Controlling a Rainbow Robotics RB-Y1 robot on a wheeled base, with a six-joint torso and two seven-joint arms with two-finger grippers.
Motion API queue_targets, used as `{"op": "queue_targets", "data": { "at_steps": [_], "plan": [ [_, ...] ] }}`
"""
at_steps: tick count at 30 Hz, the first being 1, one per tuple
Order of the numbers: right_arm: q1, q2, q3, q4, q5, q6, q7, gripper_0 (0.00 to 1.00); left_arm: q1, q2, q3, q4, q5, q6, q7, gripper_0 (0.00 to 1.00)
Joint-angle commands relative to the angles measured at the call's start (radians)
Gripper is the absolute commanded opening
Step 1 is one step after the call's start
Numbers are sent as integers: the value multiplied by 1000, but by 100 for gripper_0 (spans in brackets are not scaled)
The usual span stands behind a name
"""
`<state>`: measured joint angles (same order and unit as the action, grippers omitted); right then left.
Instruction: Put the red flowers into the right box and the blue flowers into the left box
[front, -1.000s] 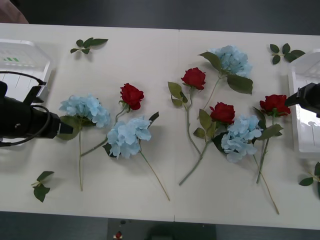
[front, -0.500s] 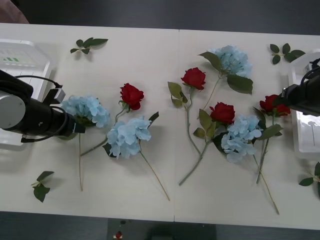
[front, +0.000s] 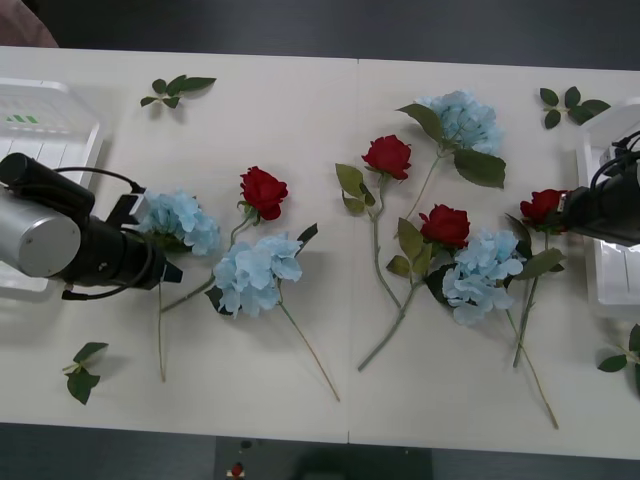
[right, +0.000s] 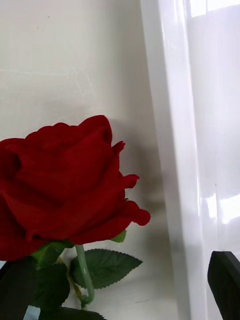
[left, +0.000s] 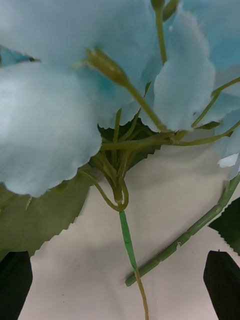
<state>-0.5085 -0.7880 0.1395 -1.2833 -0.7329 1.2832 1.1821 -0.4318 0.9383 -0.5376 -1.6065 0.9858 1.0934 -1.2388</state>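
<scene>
On the table, left: left end effector (front: 165, 268), fingers spread, is now closing in on blue flower (front: 180, 218).
Right: right end effector (front: 562, 212), open, has advanced onto red rose (front: 541, 206) beside right box (front: 590, 265).

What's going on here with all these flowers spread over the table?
A two-armed robot is sorting artificial flowers into trays. Its left gripper, fingers open, is over the stem of the leftmost blue hydrangea, near the left box. Its right gripper, also open, is at the rightmost red rose, right beside the right box. Nothing is gripped yet. All four roses and four hydrangeas lie on the table, none in the boxes as far as can be seen.
</scene>
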Motion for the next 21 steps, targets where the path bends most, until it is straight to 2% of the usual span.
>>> {"op": "queue_targets", "data": {
  "at_steps": [1, 11, 12, 13, 14, 15, 16, 21],
  "plan": [
    [-15, 27, -18, -11, 18, 2, 2, 100, -31, -13, -1, 7, -19, -10, 47, 100],
    [-13, 58, -18, -11, 20, 13, 2, 100, -76, -72, -27, 105, -44, -32, 44, 100],
    [-10, 59, -18, -10, 20, 13, 1, 100, -77, -70, -27, 105, -45, -32, 44, 96],
    [-8, 62, -18, -8, 18, 13, 2, 100, -76, -70, -27, 105, -47, -32, 41, 69],
    [-7, 66, -18, -7, 18, 13, 2, 100, -77, -70, -27, 105, -49, -32, 39, 51],
    [-4, 67, -18, -5, 18, 13, 1, 100, -77, -70, -27, 105, -50, -32, 38, 7],
    [-4, 69, -18, -5, 18, 13, -1, 100, -77, -70, -27, 105, -53, -32, 38, 0],
    [-2, 87, -20, 13, 18, 5, -2, 100, -76, -70, -31, 105, -64, -32, 35, 0]
  ]
}}
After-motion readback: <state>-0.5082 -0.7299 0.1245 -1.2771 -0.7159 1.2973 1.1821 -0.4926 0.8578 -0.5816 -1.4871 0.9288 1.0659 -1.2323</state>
